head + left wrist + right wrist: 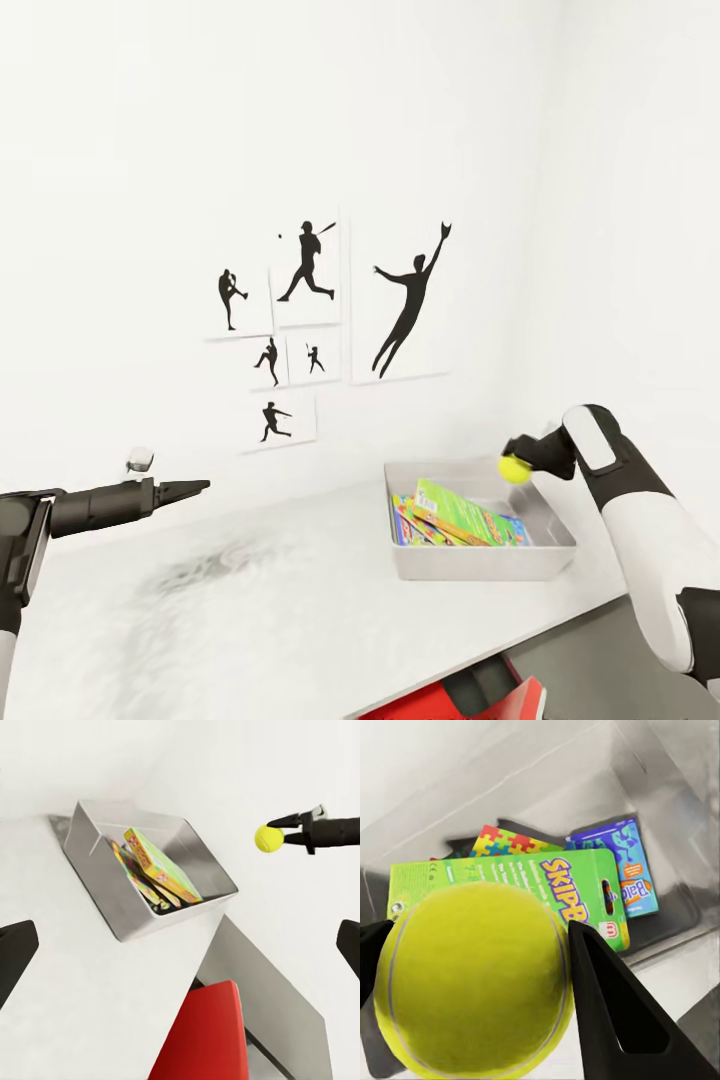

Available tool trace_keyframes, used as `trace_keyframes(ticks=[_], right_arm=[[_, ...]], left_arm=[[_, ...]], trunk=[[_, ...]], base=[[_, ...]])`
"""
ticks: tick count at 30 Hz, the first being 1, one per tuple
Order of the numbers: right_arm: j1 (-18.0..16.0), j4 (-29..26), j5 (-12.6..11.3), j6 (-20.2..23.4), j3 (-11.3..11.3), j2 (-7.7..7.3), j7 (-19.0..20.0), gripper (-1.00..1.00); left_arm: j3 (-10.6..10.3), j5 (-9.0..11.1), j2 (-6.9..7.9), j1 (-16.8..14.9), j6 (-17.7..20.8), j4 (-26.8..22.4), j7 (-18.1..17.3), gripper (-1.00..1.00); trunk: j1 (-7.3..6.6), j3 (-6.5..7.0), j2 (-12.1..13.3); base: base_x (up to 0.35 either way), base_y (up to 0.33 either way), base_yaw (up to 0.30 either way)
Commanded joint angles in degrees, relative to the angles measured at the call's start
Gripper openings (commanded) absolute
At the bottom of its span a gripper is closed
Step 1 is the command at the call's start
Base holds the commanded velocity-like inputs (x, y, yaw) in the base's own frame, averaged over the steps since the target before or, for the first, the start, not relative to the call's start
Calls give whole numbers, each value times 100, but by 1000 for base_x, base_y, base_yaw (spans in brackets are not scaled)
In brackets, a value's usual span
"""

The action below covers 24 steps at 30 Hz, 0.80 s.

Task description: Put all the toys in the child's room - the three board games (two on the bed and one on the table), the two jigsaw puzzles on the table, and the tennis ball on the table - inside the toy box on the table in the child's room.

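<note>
Above the far right rim of the toy box [480, 575] on the table [250, 620], the right gripper [520, 460] pinches the tennis ball [514, 468] between its jaws. In the box lie the Skip-Bo game [547, 881], a jigsaw puzzle [506, 841] and a blue game [619, 862]. The left gripper [195, 488] hovers over the table's left, jaws spread in its wrist view.

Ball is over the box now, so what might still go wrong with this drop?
1. The right gripper holds the tennis ball near the toy box's far rim; released there, it might clip the rim and roll off.
2. The Skip-Bo box lies tilted over the other toys, so the ball may bounce out.
3. The table edge is close, with a red chair below.
</note>
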Motion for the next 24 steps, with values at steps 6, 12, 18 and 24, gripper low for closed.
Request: trace_keyframes(ticks=[6, 12, 18, 24], right_arm=[[-1, 5, 184, 5, -24, -3, -83, -100], [-1, 27, 207, -283, 18, 3, -78, -100], [9, 40, 214, -347, 40, 13, -77, -100], [33, 44, 254, -352, 45, -3, -77, -100]], left_arm=[[8, -58, -2, -3, 58, -4, -58, 100], [8, -59, -1, -3, 58, -4, -59, 100], [8, -45, 0, 0, 58, -4, -121, 100], [3, -10, -3, 29, 57, -124, -121, 100]], trunk=[[2, -59, -5], [2, -116, -5], [2, -173, -5], [2, -230, -5]], base=[[0, 0, 0], [0, 0, 0], [0, 0, 0], [0, 0, 0]])
